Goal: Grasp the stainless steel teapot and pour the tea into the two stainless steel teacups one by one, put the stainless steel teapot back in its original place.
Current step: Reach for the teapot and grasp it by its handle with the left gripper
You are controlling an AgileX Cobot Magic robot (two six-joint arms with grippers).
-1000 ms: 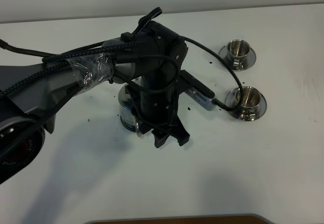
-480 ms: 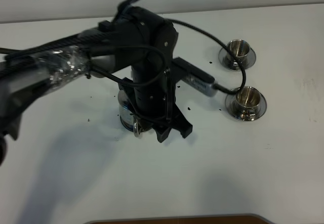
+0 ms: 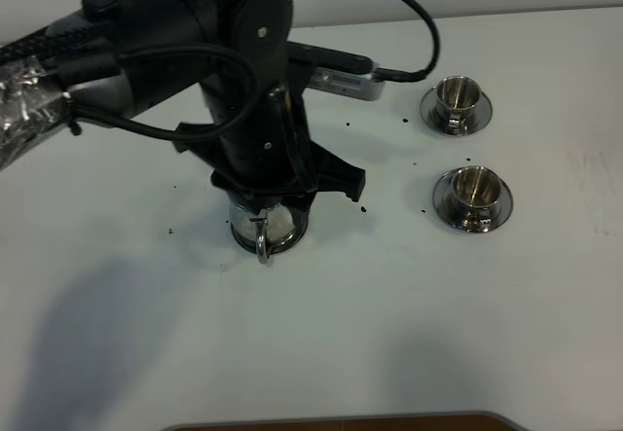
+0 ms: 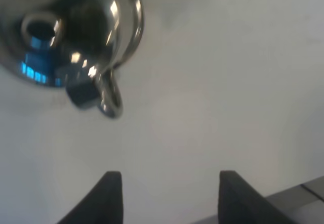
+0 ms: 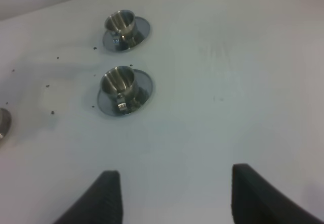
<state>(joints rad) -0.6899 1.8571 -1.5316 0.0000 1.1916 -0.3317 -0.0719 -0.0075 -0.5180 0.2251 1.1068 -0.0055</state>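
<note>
We see left pincer (image 4: 167, 197) wide open, empty, clear of the teapot (image 3: 263, 227) at centre-left; right pincer (image 5: 172, 197) open, empty; teacups (image 3: 474, 193) right.

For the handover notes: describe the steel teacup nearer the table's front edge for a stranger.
On the white table, right of the black robot arm, two small shiny steel teacups stand on round saucers. Take the nearer teacup, toward the front edge; the farther teacup sits behind it.
</note>
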